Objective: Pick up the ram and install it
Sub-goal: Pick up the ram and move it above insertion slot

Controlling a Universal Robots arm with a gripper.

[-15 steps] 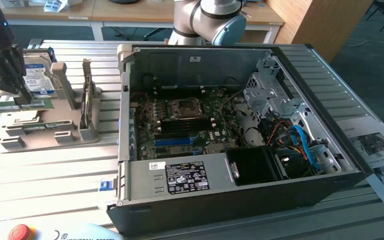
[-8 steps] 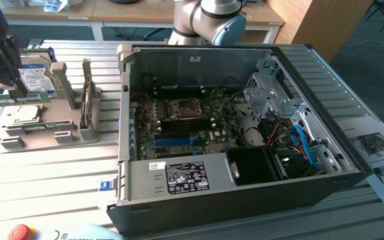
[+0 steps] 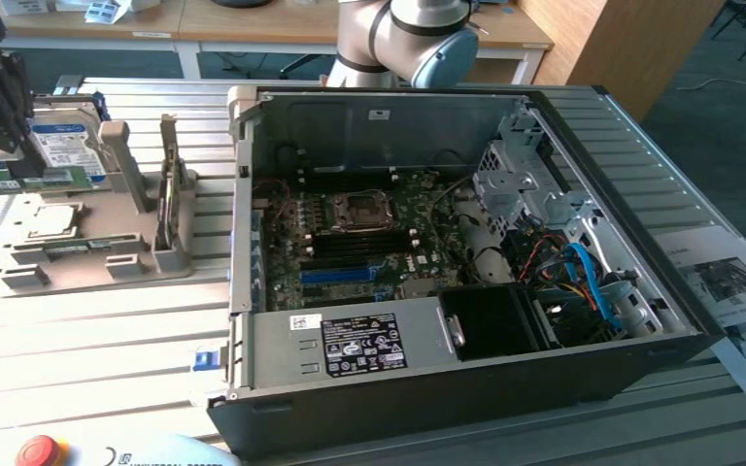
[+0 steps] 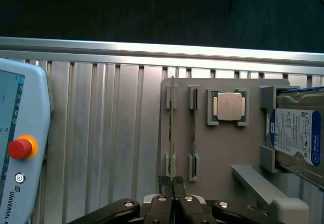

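Clamping almost fully shut on the middle of the ram (image 4: 172, 133), the hand (image 4: 172, 184) pinches the thin green stick edge-on between its fingertips, while the stick hangs in the air above one empty pair of slots of the grey holder (image 4: 223, 153) on the ribbed tabletop (image 4: 101, 133). Just beside these slots, a second stick (image 4: 193, 133) stands in the next pair of slots, then a processor (image 4: 228, 106) in its recess and a blue-labelled hard drive (image 4: 298, 138). A teach pendant (image 4: 20, 148) lies apart from the holder, and the open computer case (image 3: 387, 136), long blue slot (image 3: 347, 275) showing, sits toward the exterior view's right.
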